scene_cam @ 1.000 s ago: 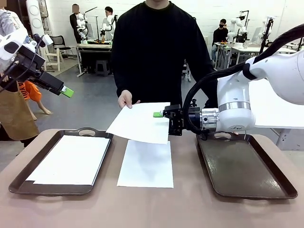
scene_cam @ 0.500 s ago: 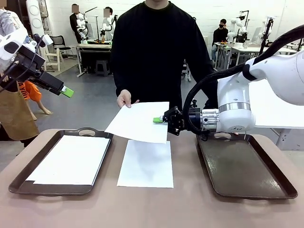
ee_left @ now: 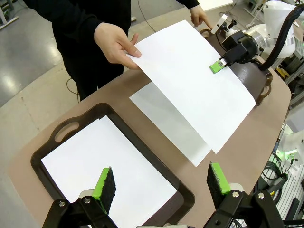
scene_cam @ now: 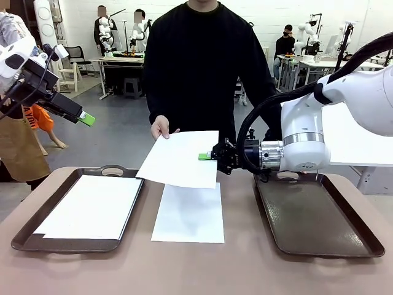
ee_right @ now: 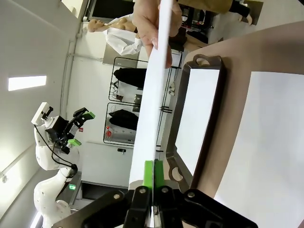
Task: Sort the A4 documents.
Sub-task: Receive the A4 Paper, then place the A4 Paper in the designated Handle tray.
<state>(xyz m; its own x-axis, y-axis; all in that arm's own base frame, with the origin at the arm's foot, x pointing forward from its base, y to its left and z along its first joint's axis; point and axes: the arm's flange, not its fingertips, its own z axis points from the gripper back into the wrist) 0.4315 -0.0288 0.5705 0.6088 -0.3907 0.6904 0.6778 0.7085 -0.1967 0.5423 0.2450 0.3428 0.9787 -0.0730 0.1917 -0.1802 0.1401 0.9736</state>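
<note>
Front view: right pincer clamps the raised sheet a hand holds; left pincer gapes wide.

Front cam looks across table at person; L wrist cam high, R wrist close; all share raised sheet.

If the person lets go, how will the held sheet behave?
Probably floppy: the sheet is thin and spans between the hand and the shut right gripper, so its freed side would likely droop. Likely light: fingertips and a narrow pinch hold it up. It may crease or slip if swung fast.
</note>
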